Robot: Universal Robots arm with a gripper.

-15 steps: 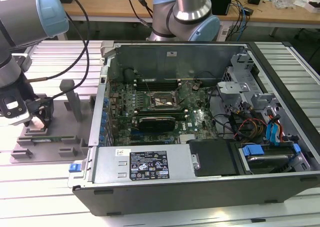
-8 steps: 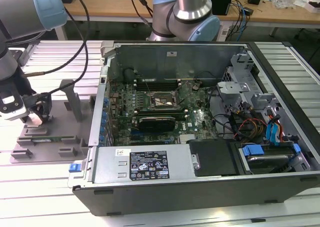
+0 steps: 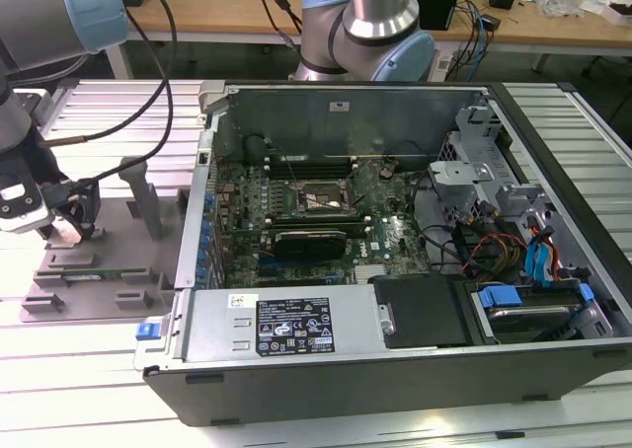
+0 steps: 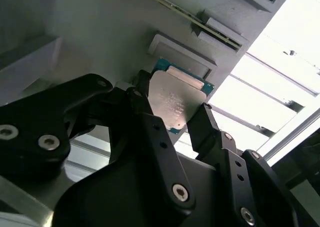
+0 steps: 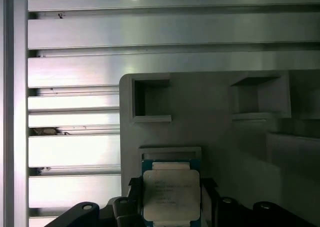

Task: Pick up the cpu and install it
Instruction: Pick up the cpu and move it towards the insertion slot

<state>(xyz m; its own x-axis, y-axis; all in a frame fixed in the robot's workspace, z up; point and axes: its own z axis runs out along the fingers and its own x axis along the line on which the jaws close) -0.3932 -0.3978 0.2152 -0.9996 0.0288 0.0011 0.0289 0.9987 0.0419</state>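
Observation:
The cpu [image 4: 176,101], a small square chip with a pale silvery top and a teal edge, sits between my two black fingers in both wrist views [image 5: 171,196]. My gripper [image 4: 172,107] [image 5: 170,187] is shut on it from two opposite sides. The chip hangs slightly tilted just above a shallow square recess [image 4: 184,58] in the grey plastic fixture [image 5: 215,132]. In the exterior view my gripper [image 3: 74,226] is low over that fixture [image 3: 99,270] at the exterior view's left, well apart from the open computer case [image 3: 395,349]. The dark socket frame [image 3: 318,199] lies on the motherboard inside the case.
An upright post [image 3: 148,201] rises from the fixture between my gripper and the case wall. Cables [image 3: 128,103] trail from the arm over the ribbed aluminium table [image 3: 99,389]. Drive bays and blue connectors [image 3: 538,261] crowd the case's side at the exterior view's right.

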